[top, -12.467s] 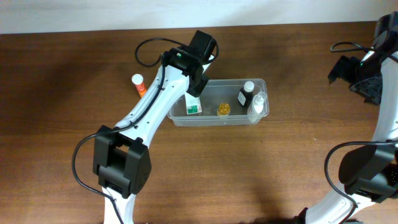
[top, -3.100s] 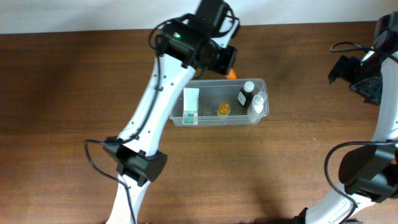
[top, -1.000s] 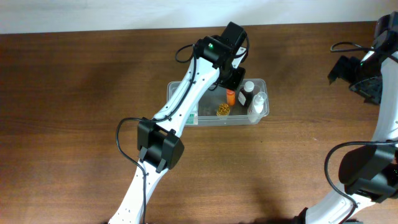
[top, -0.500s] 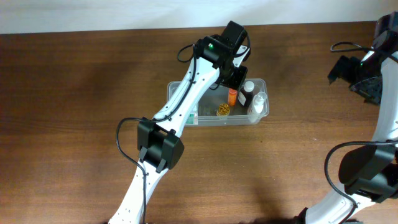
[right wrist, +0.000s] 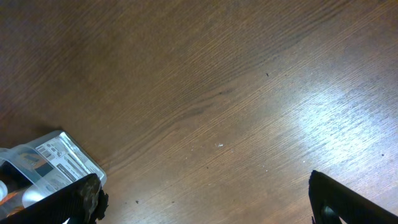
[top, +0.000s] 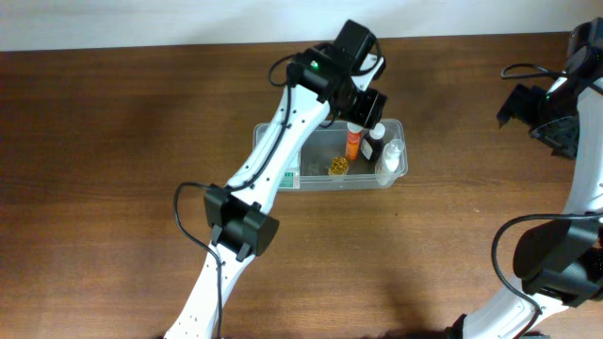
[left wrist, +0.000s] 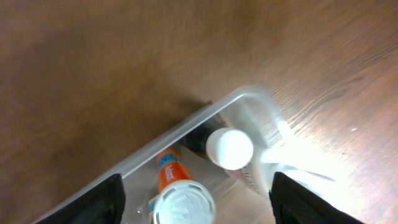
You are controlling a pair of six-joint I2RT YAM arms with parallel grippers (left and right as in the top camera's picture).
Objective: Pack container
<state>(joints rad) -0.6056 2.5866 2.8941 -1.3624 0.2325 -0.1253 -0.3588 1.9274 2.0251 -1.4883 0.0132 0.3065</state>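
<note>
- The container sits on the tabletop, a little right of centre and towards the far edge.
- Inside it you have an orange bottle with a white cap, just beside a dark white-capped bottle. A clear bottle is at the right end and a small yellow item is near the middle. A white-and-green box at the left end is partly hidden by the left arm.
- Your left fingers hover over the orange bottle, spread wide on either side of its cap without touching it, and hold nothing.
- Your right fingers are well apart from the container, over bare wood at the right edge, spread wide with nothing in them.
</note>
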